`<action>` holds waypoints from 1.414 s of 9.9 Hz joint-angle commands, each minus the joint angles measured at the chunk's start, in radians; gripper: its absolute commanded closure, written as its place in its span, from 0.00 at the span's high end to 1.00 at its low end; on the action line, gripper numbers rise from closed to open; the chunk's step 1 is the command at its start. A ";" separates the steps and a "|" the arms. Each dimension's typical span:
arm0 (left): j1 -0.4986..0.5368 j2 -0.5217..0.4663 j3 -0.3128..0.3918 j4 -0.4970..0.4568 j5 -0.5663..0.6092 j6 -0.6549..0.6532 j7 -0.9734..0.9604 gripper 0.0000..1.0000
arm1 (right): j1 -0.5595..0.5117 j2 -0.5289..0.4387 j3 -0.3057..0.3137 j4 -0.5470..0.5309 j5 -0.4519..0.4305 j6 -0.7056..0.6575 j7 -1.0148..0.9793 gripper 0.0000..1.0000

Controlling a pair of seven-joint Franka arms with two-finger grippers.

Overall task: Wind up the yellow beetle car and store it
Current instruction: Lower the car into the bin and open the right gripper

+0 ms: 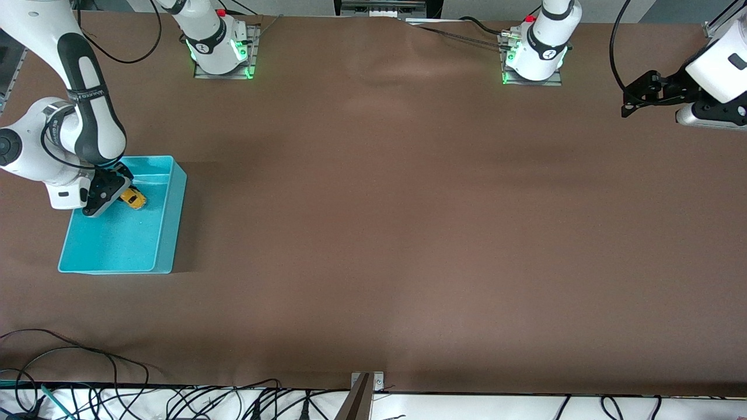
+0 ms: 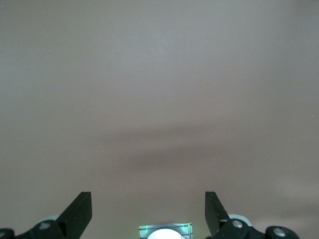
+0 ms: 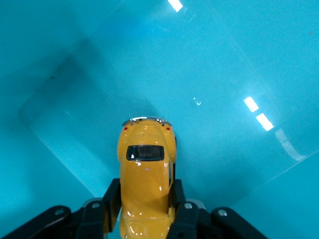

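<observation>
The yellow beetle car hangs inside the turquoise bin, low over its floor near the wall toward the robots. My right gripper is shut on the car's sides, one finger against each flank. The car's rounded end with a dark window points away from the wrist. Whether its wheels touch the bin's floor I cannot tell. My left gripper waits in the air over the left arm's end of the table, fingers wide apart with nothing between them.
The brown table spreads between the bin and the left arm. Both arm bases stand along the edge by the robots. Loose cables lie along the edge nearest the front camera.
</observation>
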 commanded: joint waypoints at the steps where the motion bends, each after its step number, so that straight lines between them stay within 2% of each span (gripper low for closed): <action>1: 0.000 0.015 -0.002 0.038 0.014 -0.026 -0.011 1.00 | -0.004 0.015 0.000 0.005 0.029 0.003 0.006 0.00; 3: 0.000 0.015 -0.001 0.038 0.015 -0.028 -0.011 1.00 | -0.004 0.015 0.000 0.007 0.029 -0.002 0.006 0.00; 4: 0.000 0.013 -0.002 0.038 0.015 -0.028 -0.009 1.00 | -0.004 0.013 0.000 0.010 0.029 -0.004 0.006 0.31; 5: -0.002 0.015 -0.002 0.038 0.015 -0.026 -0.009 1.00 | -0.003 0.009 0.000 0.013 0.029 -0.005 0.006 0.72; 6: -0.002 0.013 -0.002 0.038 0.012 -0.026 -0.009 1.00 | -0.003 0.001 0.000 0.031 0.029 -0.007 0.005 1.00; 7: -0.003 0.016 -0.002 0.038 0.011 -0.026 -0.008 1.00 | 0.010 -0.020 0.003 0.061 0.029 -0.029 0.014 1.00; 10: 0.009 0.009 0.001 0.019 -0.057 -0.094 -0.104 1.00 | 0.062 -0.028 0.008 0.319 0.002 -0.340 0.255 1.00; 14: 0.007 0.013 -0.001 0.030 -0.049 -0.054 -0.106 1.00 | 0.134 -0.030 0.009 0.569 -0.038 -0.596 0.533 1.00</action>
